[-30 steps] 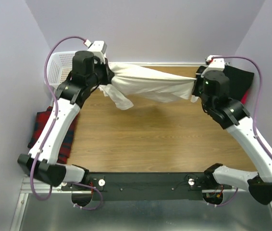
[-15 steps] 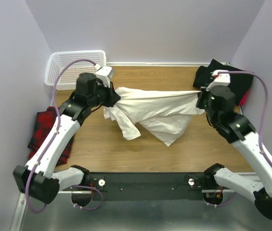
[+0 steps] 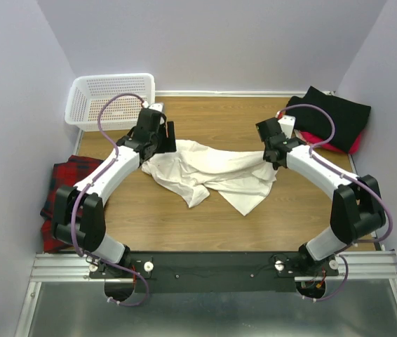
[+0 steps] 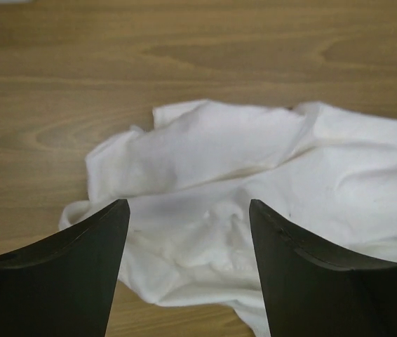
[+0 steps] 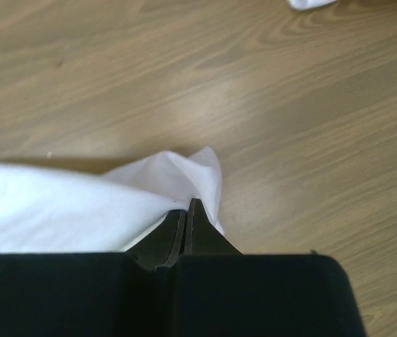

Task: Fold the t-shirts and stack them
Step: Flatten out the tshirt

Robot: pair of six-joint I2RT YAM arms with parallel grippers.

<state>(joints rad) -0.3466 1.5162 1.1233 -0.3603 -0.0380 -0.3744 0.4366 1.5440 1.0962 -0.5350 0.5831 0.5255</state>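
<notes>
The white t-shirt [image 3: 209, 172] lies rumpled in the middle of the worktop [image 3: 184, 225]. Its long axis runs left to right between the two arms, and a loose flap points toward the near edge. The right gripper [image 5: 188, 205] is clamped on the shirt's right corner, probably to anchor that end for spreading. The left gripper [image 4: 188, 207] hovers over the left end with its jaws apart, holding nothing. The black shirt [image 3: 332, 116] lies on the red shirt [image 3: 356, 144] at the far right, seemingly the stack.
</notes>
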